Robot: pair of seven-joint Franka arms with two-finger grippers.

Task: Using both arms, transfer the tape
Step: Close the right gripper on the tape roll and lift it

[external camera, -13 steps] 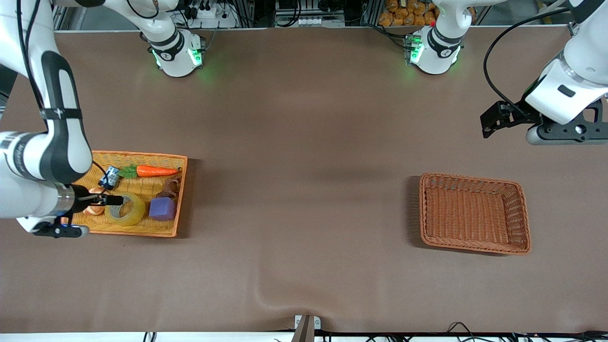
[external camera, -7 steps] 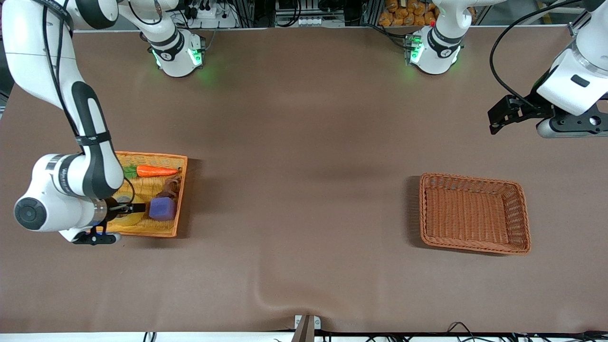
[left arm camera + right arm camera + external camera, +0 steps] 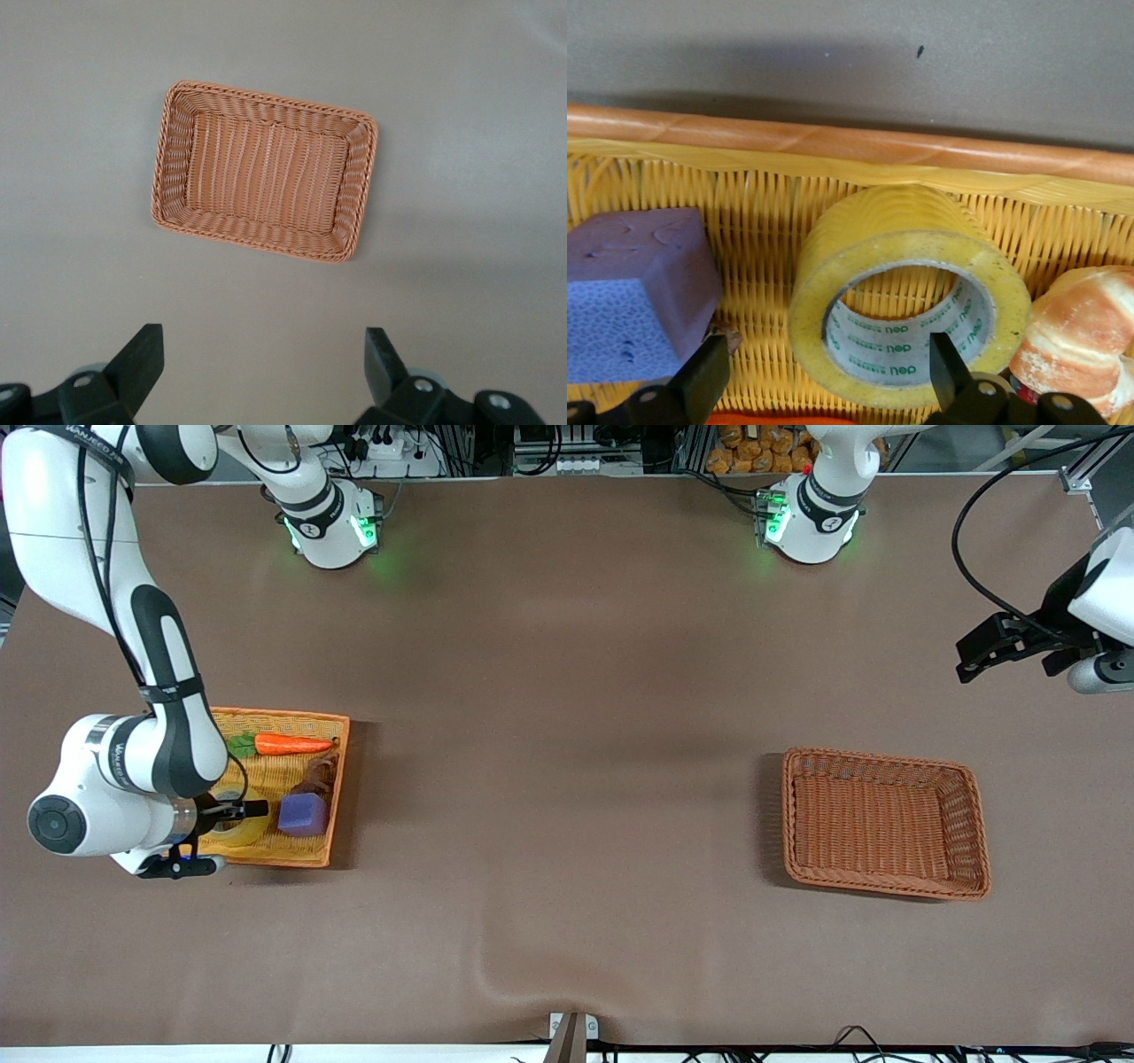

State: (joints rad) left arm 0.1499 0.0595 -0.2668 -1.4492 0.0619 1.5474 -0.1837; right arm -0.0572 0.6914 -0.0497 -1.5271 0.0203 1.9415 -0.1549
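The tape [image 3: 237, 833] [image 3: 908, 292], a yellowish roll with a grey-white printed core, leans in the orange wicker tray [image 3: 297, 857] beside the purple cube [image 3: 303, 815] [image 3: 638, 292]. My right gripper [image 3: 244, 810] [image 3: 824, 372] is low over the roll and open. One finger sits inside the core and the other outside the roll on the cube's side, so they straddle its wall without closing on it. My left gripper [image 3: 1088, 673] [image 3: 263, 372] hangs open and empty over bare table at the left arm's end.
The tray also holds a carrot [image 3: 292, 744] and a croissant [image 3: 1081, 336] right beside the tape. An empty brown wicker basket [image 3: 886, 824] [image 3: 266, 173] stands toward the left arm's end. The tray rim [image 3: 833, 142] runs just past the roll.
The right arm has swung its elbow round over the tray and brought its gripper down around the tape's wall. The left arm has drawn away toward its end of the table.
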